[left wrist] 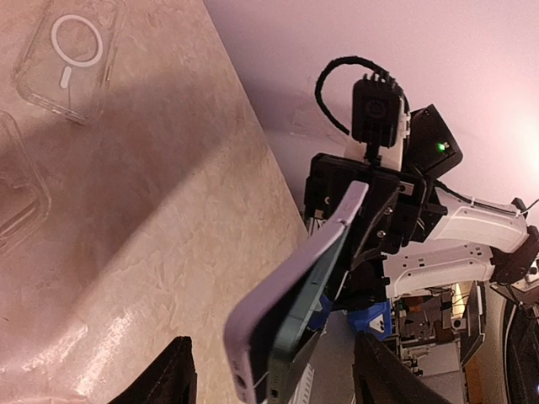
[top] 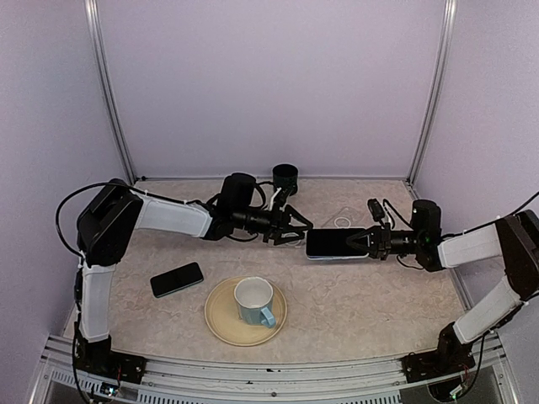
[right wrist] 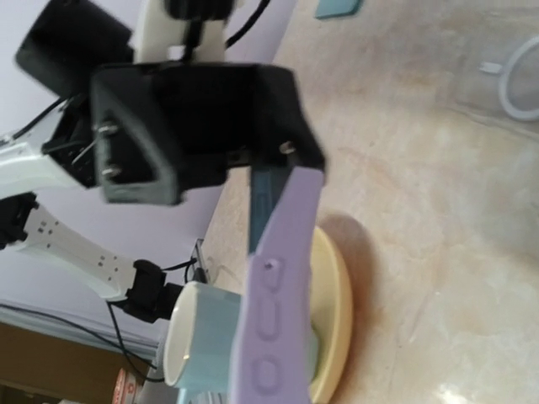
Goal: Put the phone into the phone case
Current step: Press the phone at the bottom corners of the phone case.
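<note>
A dark green phone (left wrist: 313,290) lies partly in a lilac phone case (left wrist: 278,290); at the near end its corner stands out of the case. My right gripper (top: 364,243) is shut on the far end of the phone and case (top: 335,243) and holds them above the table. My left gripper (top: 295,231) is open, its fingers (left wrist: 168,377) on either side of the phone's free end without touching it. In the right wrist view the case's side with its buttons (right wrist: 278,295) fills the middle, the phone's edge (right wrist: 268,202) beside it, and the left gripper's black body (right wrist: 194,126) behind.
A second dark phone (top: 177,279) lies on the table at the left. A pale blue cup (top: 254,300) stands on a yellow plate (top: 221,320) at the front. A clear case (left wrist: 72,55) lies behind the grippers. A black cup (top: 285,177) stands at the back wall.
</note>
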